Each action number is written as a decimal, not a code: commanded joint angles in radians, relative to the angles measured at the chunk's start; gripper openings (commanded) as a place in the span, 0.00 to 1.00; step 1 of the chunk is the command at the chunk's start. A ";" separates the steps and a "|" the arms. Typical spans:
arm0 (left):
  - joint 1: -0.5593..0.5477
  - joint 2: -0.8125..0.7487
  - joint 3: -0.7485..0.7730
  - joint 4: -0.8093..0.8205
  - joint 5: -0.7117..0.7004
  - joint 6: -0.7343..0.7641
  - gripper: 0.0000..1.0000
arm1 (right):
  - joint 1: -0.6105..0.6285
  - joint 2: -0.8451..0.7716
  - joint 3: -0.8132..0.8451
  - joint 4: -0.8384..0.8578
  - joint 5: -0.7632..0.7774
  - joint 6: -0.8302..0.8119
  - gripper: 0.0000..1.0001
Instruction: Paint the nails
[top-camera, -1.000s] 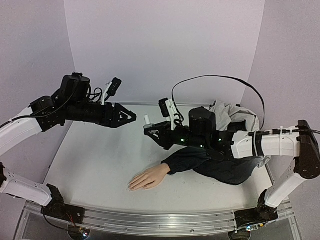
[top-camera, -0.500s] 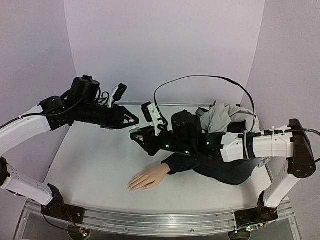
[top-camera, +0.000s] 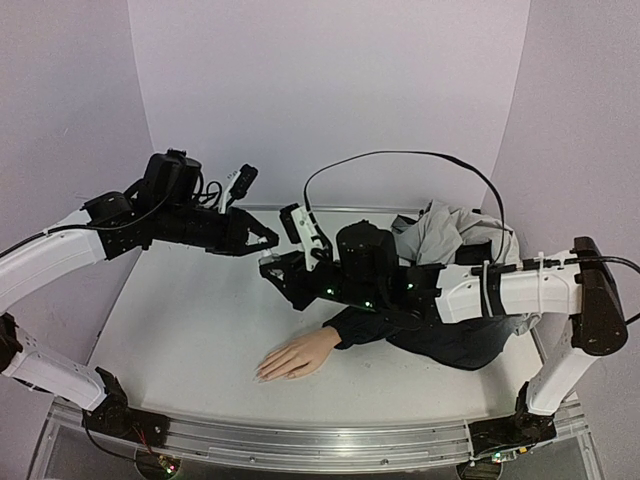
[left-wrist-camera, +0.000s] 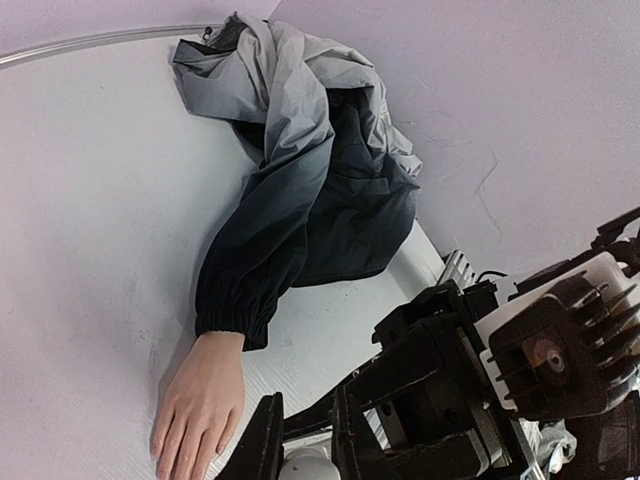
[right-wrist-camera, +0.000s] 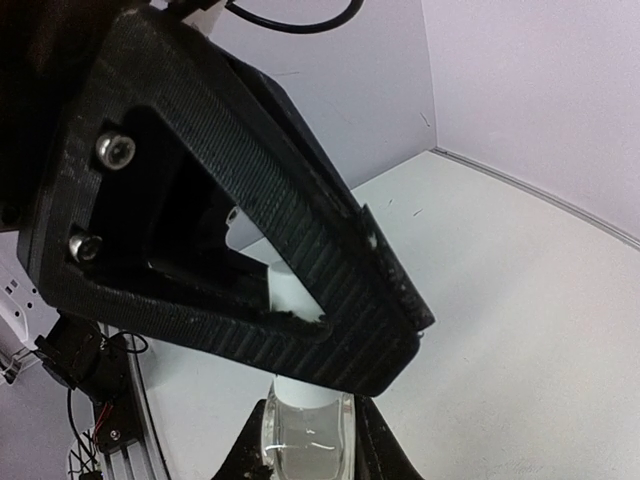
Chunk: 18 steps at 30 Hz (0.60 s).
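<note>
The peach mannequin hand (top-camera: 296, 355) lies palm down on the table, its dark navy sleeve (top-camera: 375, 322) behind it. The nails (left-wrist-camera: 219, 447) are tiny pale plates at the fingertips, too small to make out from the top. Above and behind the hand, my right gripper (top-camera: 272, 268) (right-wrist-camera: 308, 430) is shut on a small clear glass bottle (right-wrist-camera: 308, 445). My left gripper (top-camera: 268, 240) (left-wrist-camera: 305, 420) meets it from the left and is shut on the bottle's white cap (right-wrist-camera: 293, 298) (left-wrist-camera: 305, 465).
A crumpled grey and navy jacket (top-camera: 455, 240) (left-wrist-camera: 320, 150) is heaped at the back right, under the right arm. A black cable (top-camera: 420, 155) arcs above that arm. Purple walls close in the white table (top-camera: 190, 320) on three sides.
The right arm has carried the bottle left and a bit forward. The left gripper came in to meet it and closed its jaws on the white cap. The mannequin hand stayed put.
</note>
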 joint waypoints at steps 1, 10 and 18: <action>-0.031 0.001 -0.005 0.164 0.270 0.042 0.00 | -0.015 -0.048 0.024 0.123 -0.048 -0.001 0.00; -0.080 -0.046 -0.012 0.228 0.638 0.187 0.00 | -0.163 -0.155 -0.159 0.630 -0.980 0.133 0.00; -0.084 -0.079 -0.018 0.228 0.686 0.223 0.00 | -0.165 -0.112 -0.177 0.882 -1.183 0.332 0.00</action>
